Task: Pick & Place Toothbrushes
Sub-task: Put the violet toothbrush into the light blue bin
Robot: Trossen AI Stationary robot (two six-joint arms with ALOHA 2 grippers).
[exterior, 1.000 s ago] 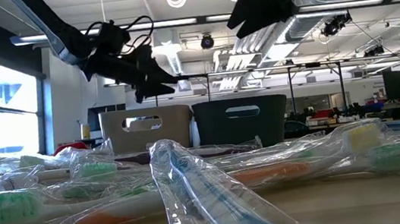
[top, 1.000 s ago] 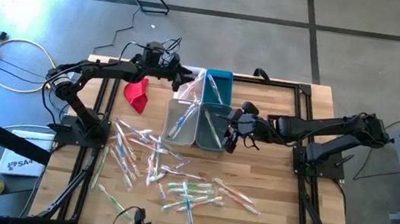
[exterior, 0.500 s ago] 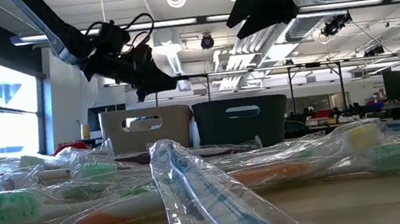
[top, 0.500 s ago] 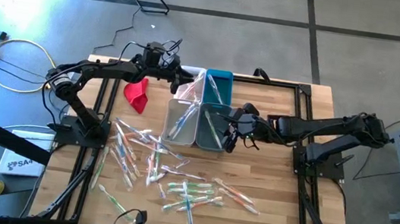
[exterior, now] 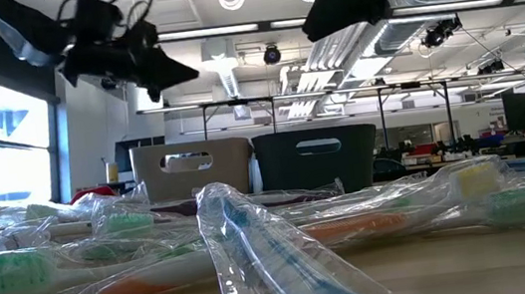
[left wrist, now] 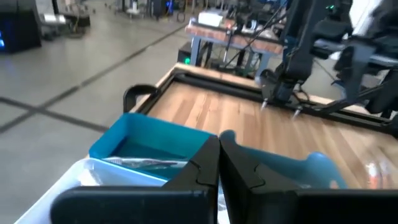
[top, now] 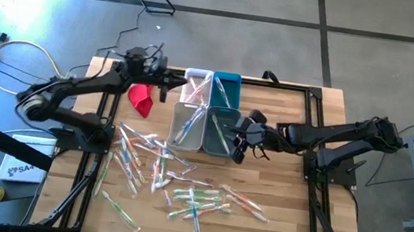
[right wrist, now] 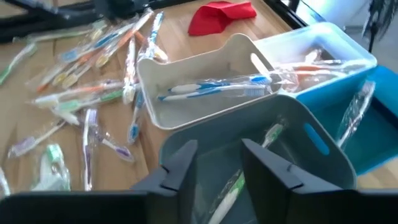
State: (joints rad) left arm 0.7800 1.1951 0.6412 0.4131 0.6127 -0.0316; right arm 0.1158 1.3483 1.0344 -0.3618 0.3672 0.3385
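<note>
Toothbrushes (top: pixel 176 177) in clear wrappers lie spread in a big pile over the near part of the wooden table (top: pixel 293 190). In the low view they fill the front, with a blue one (exterior: pixel 276 256) closest. A few more lie in the four small bins at the far middle of the table. The white bin (top: pixel 197 83) and the bright teal bin (top: pixel 226 89) stand side by side at the back. The grey-white bin (top: pixel 188 125) and the dark teal bin (top: pixel 219 131) stand side by side just in front of them. A blue and white brush (right wrist: pixel 217 88) lies across the grey-white bin.

The left gripper (top: pixel 170 82) hangs in the air just beside the white bin, on its left, near the red cloth (top: pixel 141 98). Its two fingers (left wrist: pixel 242 171) are pressed tight together and hold nothing.

The right gripper (top: pixel 238 144) hangs over the right edge of the dark teal bin. Its fingers (right wrist: pixel 264 163) stand a little apart with a gap between them. Nothing is in the gap. Below it, a green and white brush (right wrist: pixel 233 183) lies inside the dark teal bin.
</note>
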